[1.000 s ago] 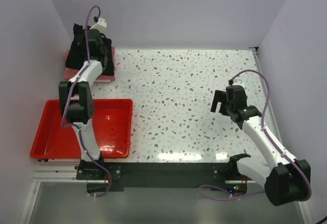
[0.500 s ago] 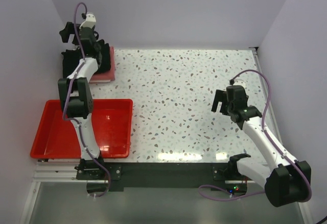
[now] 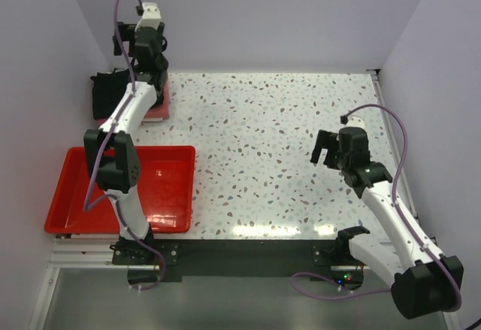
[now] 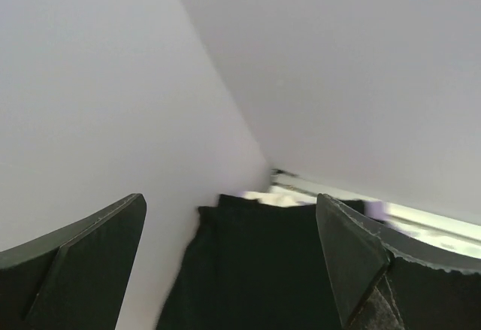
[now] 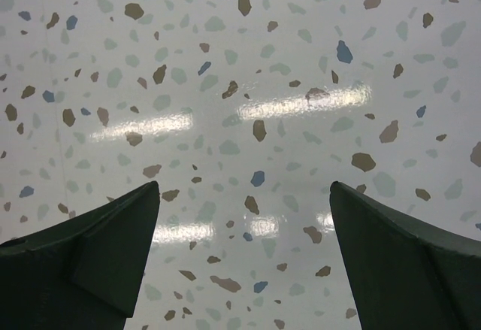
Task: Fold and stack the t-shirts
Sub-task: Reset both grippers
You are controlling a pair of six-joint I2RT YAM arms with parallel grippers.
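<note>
The black t-shirt (image 3: 107, 94) lies folded in the far left corner, on top of the salmon-pink t-shirt (image 3: 160, 98), of which only the right edge shows. My left gripper (image 3: 141, 43) hangs open above and behind this stack and holds nothing. In the left wrist view the black t-shirt (image 4: 255, 266) lies below the open left gripper (image 4: 233, 270), against the wall. My right gripper (image 3: 327, 149) is open over bare table at the right, far from the shirts. The right wrist view shows the right gripper (image 5: 244, 255) empty over speckled tabletop.
A red plastic tray (image 3: 75, 210) sits at the near left, in front of the shirts. The speckled table (image 3: 263, 134) is walled at the back and on both sides; the left wall (image 4: 90, 104) stands close to the stack.
My left gripper has opened, let go of the black t-shirt on the pink one, and risen up and back. The right arm has barely shifted.
</note>
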